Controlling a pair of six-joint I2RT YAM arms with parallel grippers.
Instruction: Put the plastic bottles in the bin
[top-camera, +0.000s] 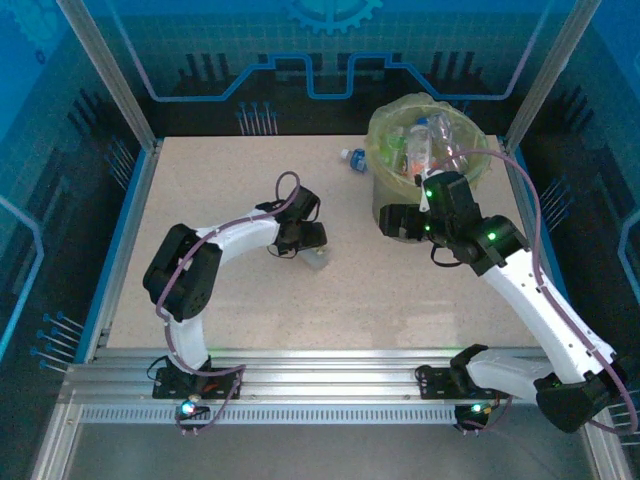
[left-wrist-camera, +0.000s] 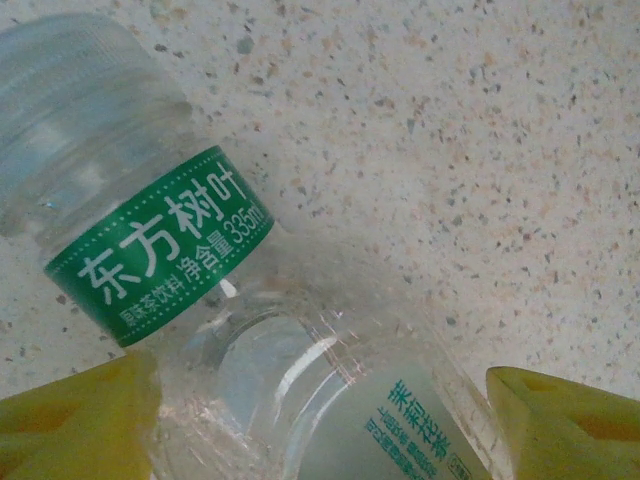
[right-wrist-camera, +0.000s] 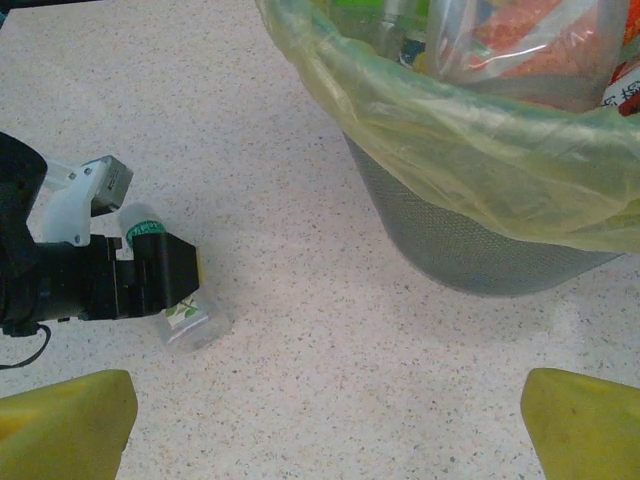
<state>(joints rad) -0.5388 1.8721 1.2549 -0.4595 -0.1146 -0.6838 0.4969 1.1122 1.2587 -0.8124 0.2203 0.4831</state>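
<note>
Where bin (top-camera: 376, 150) stands, speckled tabletop (top-camera: 380, 300), blue walls (top-camera: 60, 120)

The left arm (top-camera: 225, 245) reached forward, elbow bent. Its gripper (left-wrist-camera: 320, 425) pointed down, its fingers (left-wrist-camera: 70, 425) either side of a bottle (left-wrist-camera: 290, 380), firm grip unclear. The right arm (top-camera: 540, 290) stretched forward, its gripper (right-wrist-camera: 325, 425) with jaws spread wide.
</note>
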